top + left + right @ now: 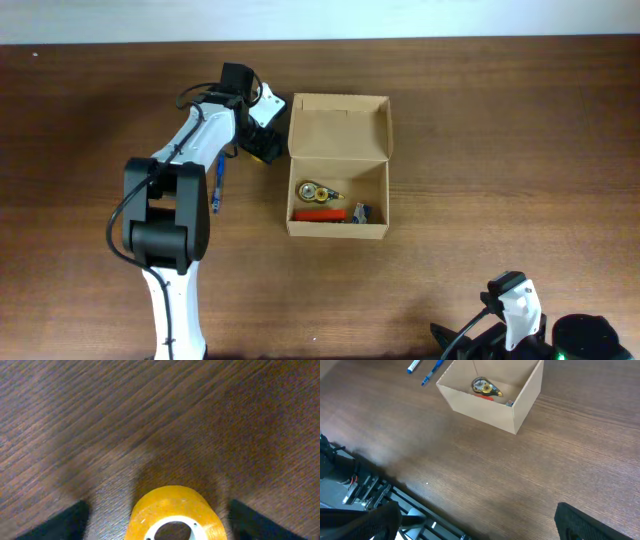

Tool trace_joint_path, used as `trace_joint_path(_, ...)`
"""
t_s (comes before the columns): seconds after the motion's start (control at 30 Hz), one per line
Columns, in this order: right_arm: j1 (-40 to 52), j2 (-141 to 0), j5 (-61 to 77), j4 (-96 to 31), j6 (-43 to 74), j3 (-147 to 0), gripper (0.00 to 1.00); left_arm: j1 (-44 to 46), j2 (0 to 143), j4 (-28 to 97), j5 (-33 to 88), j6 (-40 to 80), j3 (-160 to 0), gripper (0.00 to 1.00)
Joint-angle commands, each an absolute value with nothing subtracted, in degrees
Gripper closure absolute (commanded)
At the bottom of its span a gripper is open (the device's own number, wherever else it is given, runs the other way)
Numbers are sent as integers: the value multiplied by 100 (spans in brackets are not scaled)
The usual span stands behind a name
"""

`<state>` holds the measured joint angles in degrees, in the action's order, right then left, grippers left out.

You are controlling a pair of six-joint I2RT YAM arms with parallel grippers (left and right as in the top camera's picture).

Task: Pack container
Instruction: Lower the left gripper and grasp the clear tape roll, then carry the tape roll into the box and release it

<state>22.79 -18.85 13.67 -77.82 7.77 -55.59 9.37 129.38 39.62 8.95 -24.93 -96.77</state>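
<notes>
The container point(340, 120) is a tan cardboard box, open, with its flap lid standing up at the back. Inside lie a gold tape dispenser point(318, 190), a red item point(318, 213) and a small blue piece point(362, 211). Just left of the box sits a yellow tape roll point(172, 507), lying flat on the table. My left gripper point(160, 527) straddles it, open, with a gap between the roll and each finger. My right gripper point(475, 525) is open and empty near the table's front edge, far from the container point(520, 405).
Two blue pens point(217, 183) lie on the wood under the left arm, seen also as pens point(432, 370) in the right wrist view. The right arm point(515, 315) rests at the front right. A dark metal frame point(365, 490) runs along the table edge.
</notes>
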Motion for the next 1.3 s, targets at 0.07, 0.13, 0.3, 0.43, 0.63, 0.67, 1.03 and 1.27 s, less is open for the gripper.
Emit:
trace_joint_path(0.07, 2241, -1872, 1439, -7767, 823, -5566, 1, 934, 13045, 3966, 731, -2464, -9738, 37)
trace_joint_path(0.13, 2241, -1872, 1441, -7767, 823, -5566, 1, 950, 13045, 3972, 631, -2434, -9738, 45)
trace_joint_path(0.3, 2241, -1872, 1441, -7767, 823, -5566, 1, 950, 13041, 3988, 593, -2161, -9741, 54)
trace_joint_path(0.43, 2241, -1872, 1439, -7767, 823, -5566, 1, 947, 12925, 4053, 598, -1863, -9848, 54)
trace_joint_path(0.63, 2241, -1872, 1441, -7767, 823, -5566, 1, 950, 12254, 4427, 613, -1820, -10431, 57)
trace_joint_path(0.67, 2241, -1872, 1441, -7767, 823, -5566, 1, 950, 12105, 4438, 613, -1822, -10475, 57)
trace_joint_path(1.03, 2241, -1872, 1441, -7769, 823, -5566, 1, 1533, 10503, 5400, 740, -1942, -10490, 57)
trace_joint_path(1.27, 2241, -1872, 1441, -7767, 823, -5566, 1, 2565, 10444, 5723, 1031, -2182, -10409, 57)
